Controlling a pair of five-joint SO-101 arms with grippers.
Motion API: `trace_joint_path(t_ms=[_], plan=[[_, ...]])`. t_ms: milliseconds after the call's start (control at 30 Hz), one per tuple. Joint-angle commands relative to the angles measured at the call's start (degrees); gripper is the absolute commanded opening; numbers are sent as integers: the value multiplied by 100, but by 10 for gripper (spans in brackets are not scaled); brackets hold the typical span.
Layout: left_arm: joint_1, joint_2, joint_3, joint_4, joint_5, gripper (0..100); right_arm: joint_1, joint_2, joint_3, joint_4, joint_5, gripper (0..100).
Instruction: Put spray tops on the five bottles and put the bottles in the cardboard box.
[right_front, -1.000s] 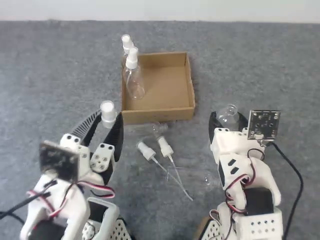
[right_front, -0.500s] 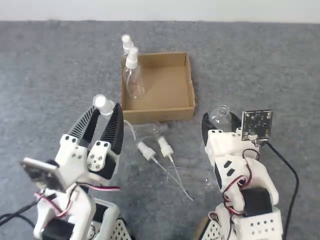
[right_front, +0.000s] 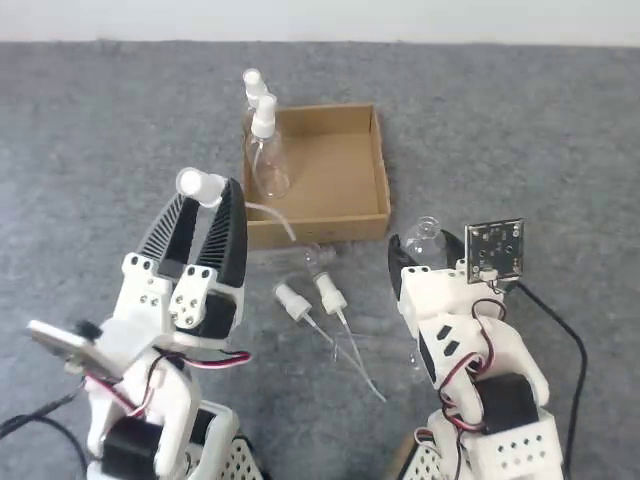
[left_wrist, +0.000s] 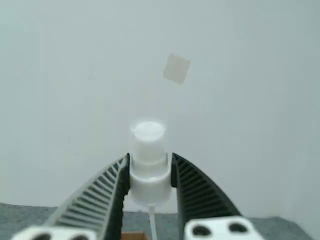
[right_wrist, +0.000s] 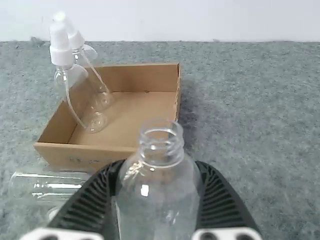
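My left gripper (right_front: 204, 200) is raised off the carpet and shut on a white spray top (right_front: 198, 185); its thin tube trails toward the cardboard box (right_front: 335, 180). In the left wrist view the spray top (left_wrist: 148, 157) stands upright between the black fingers (left_wrist: 112, 192). My right gripper (right_front: 424, 252) is shut on a clear open-necked bottle (right_front: 426, 236), held upright right of the box's front corner. The bottle (right_wrist: 159, 187) is uncapped, with the box (right_wrist: 135, 112) beyond it. Two capped bottles (right_front: 264, 135) lean in the box's far left corner.
Two loose spray tops (right_front: 294, 300) (right_front: 330, 291) with long tubes lie on the grey carpet between the arms. A clear uncapped bottle (right_front: 312, 257) lies on its side against the box's front wall, and appears in the right wrist view as a lying bottle (right_wrist: 47, 184).
My left arm has risen a little with the spray top. My right arm has carried the open bottle left, toward the middle.
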Motion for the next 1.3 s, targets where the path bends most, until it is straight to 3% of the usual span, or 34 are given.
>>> trace_joint_path(t_ms=[0, 267, 367, 533, 1267], plan=[[18, -88, 66, -563, 387, 12, -75, -110, 9, -127, 220, 40], [18, -88, 215, -967, 466, 12, -532, -470, 422, -347, 686, 40], [26, -88, 198, -976, 510, 12, -725, -1033, 765, -338, 1248, 40], [26, -88, 189, -976, 1090, 12, -1024, -1903, 1275, -347, 1811, 40], [1257, -62, 215, -932, 1090, 12, -1156, -1710, 1451, -646, 1916, 40]])
